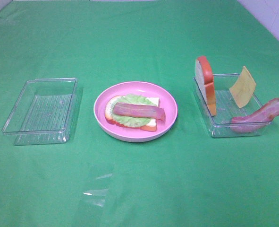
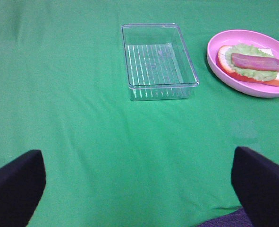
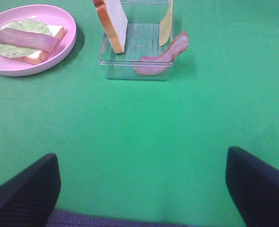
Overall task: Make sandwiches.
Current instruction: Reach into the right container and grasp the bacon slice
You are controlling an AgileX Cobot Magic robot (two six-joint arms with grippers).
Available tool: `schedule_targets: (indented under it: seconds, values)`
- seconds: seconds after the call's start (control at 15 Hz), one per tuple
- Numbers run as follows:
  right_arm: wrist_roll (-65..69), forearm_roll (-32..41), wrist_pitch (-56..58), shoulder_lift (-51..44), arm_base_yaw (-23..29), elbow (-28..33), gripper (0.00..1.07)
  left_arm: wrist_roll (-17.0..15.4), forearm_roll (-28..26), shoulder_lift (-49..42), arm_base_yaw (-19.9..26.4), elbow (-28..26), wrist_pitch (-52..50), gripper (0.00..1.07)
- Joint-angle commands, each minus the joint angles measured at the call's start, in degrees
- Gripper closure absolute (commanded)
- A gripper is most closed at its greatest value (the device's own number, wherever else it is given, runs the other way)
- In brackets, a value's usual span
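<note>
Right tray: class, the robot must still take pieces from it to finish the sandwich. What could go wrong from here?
1. The loose bacon strip hangs over the rim of the tray; a nudge could tip it onto the cloth.
2. The bread slice stands on edge and the cheese leans beside it; lifting one might topple the other or drag the tray.

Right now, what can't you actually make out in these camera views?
- Left tool and right tool: only dark finger ends show, cut off by the wrist views' edges; both are absent from the high view.
- Bottom bread slice: top covered by lettuce and bacon strip in every view.
- Upright bread slice and cheese square: tops cut off by the right wrist frame edge.
- Pink plate: one side clipped in the left wrist view.
</note>
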Motion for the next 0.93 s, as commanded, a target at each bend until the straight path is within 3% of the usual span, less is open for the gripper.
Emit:
schedule_targets:
  seconds: [0.07, 0.4, 0.6, 0.93]
  values:
    - [0.3, -0.5, -0.2, -1.5, -0.3, 0.2, 0.14, 0.5, -0.5, -0.6, 0.1, 0.1, -0.1, 0.06]
    - [0.3, -0.5, -0.2, -1.5, -0.3, 0.2, 0.14, 0.5, -0.5, -0.8, 0.2, 0.1, -0.1, 0.06]
    - [0.3, -0.5, -0.2, -1.4, -0.3, 0.2, 0.14, 0.5, -0.5, -3.0, 3.8, 0.1, -0.2, 0.06]
    - [0.3, -0.5, -0.2, -1.1, -0.3, 0.2, 0.14, 0.5, -0.5, -3.0, 3.8, 0.1, -0.2, 0.06]
